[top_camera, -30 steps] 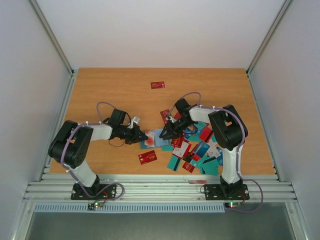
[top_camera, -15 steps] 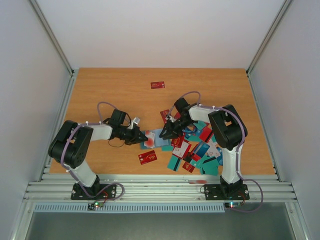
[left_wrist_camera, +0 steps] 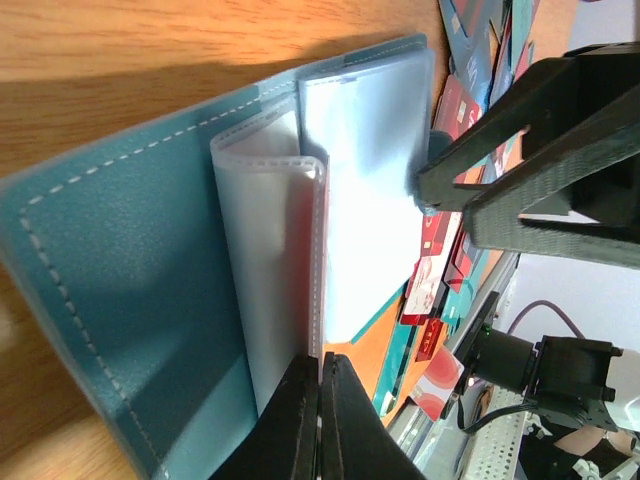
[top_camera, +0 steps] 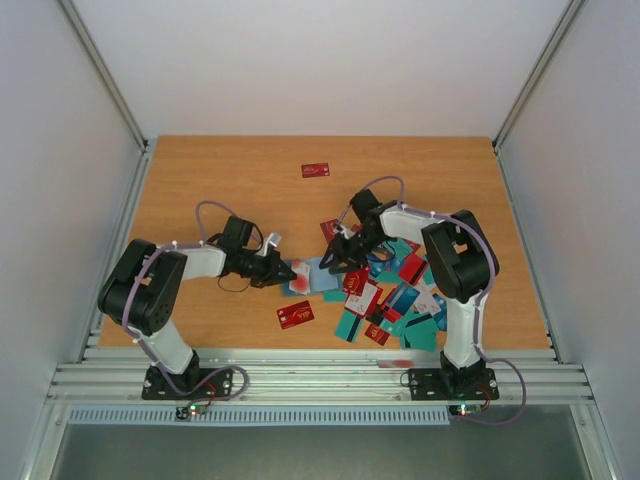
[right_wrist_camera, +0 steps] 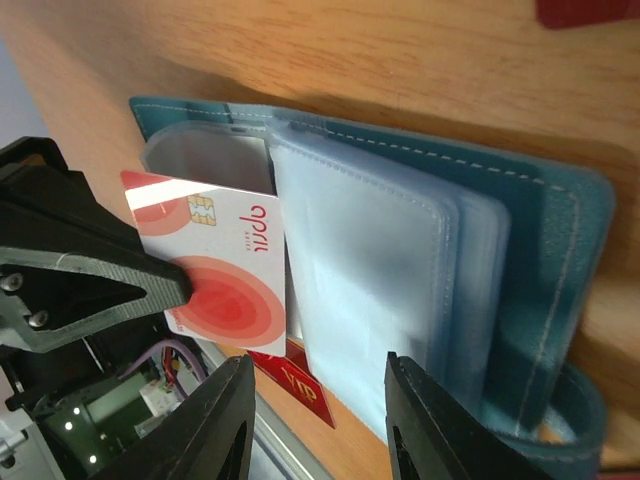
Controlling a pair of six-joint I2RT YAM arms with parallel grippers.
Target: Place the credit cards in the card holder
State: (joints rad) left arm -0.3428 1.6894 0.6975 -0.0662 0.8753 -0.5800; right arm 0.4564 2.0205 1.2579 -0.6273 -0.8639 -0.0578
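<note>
The teal card holder (top_camera: 320,275) lies open on the table between both grippers, its clear sleeves fanned out; it fills the left wrist view (left_wrist_camera: 120,270) and the right wrist view (right_wrist_camera: 560,230). My left gripper (top_camera: 286,272) is shut on a white card with red circles (right_wrist_camera: 225,265), held at the holder's left edge beside a sleeve opening. In the left wrist view the gripper (left_wrist_camera: 320,366) shows that card edge-on (left_wrist_camera: 320,250). My right gripper (top_camera: 332,263) is open and empty over the holder's sleeves, its jaws partly apart (right_wrist_camera: 318,425). A pile of red, teal and white cards (top_camera: 392,295) lies to the right.
A red VIP card (top_camera: 295,315) lies near the front edge below the holder, also in the right wrist view (right_wrist_camera: 300,385). A lone red card (top_camera: 315,170) lies at the back. The two grippers are close together over the holder.
My right gripper has shifted slightly toward the back over the holder. My left gripper with the card has barely moved.
</note>
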